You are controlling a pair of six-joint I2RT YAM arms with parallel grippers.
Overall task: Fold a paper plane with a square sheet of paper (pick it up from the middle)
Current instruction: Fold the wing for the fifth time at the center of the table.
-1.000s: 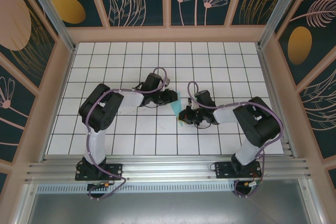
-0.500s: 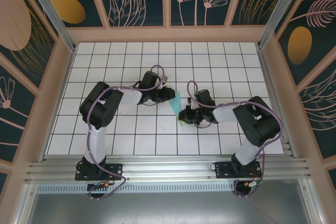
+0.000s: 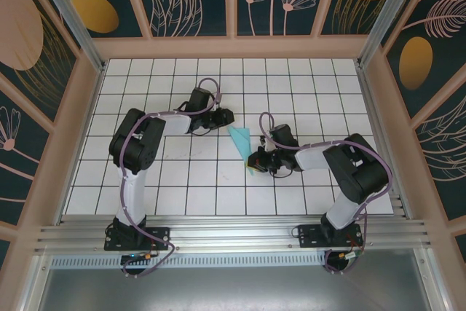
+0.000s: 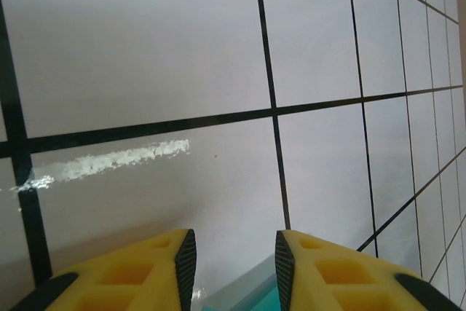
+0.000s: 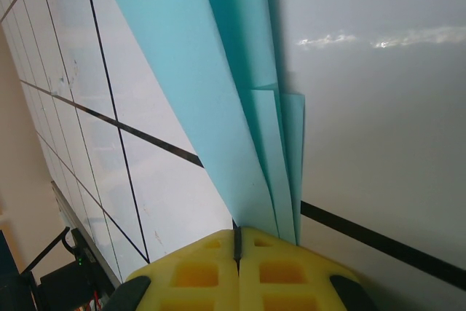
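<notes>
Late folding stage, by the look of it: the paper plane (image 3: 239,139) is already a narrow teal wedge near the middle of the table (image 3: 306,85), wide end pointing away from the arm bases, narrow end toward them. The right gripper (image 3: 254,160) is clamped on that narrow end. In the right wrist view its yellow fingers (image 5: 196,267) meet with no gap, and several stacked folded layers of the paper plane (image 5: 218,92) fan out from the seam, one long crease edge running diagonally across the tiles. The left gripper (image 3: 220,117) sits just beside the wide end, apart from it and grasping nothing; its wrist view shows the fingers (image 4: 182,256) parted over bare tile, with a sliver of teal low in the gap. The likely next move is a pressing or wing-shaping pass by the left arm, or a release by the right. Either calls for keeping the layers aligned so that the clamp does not drag them askew. There is plenty of free tile on the far and left sides, and the enclosure walls (image 3: 80,143) stand well apart. The tight spot is between the two wrists.
</notes>
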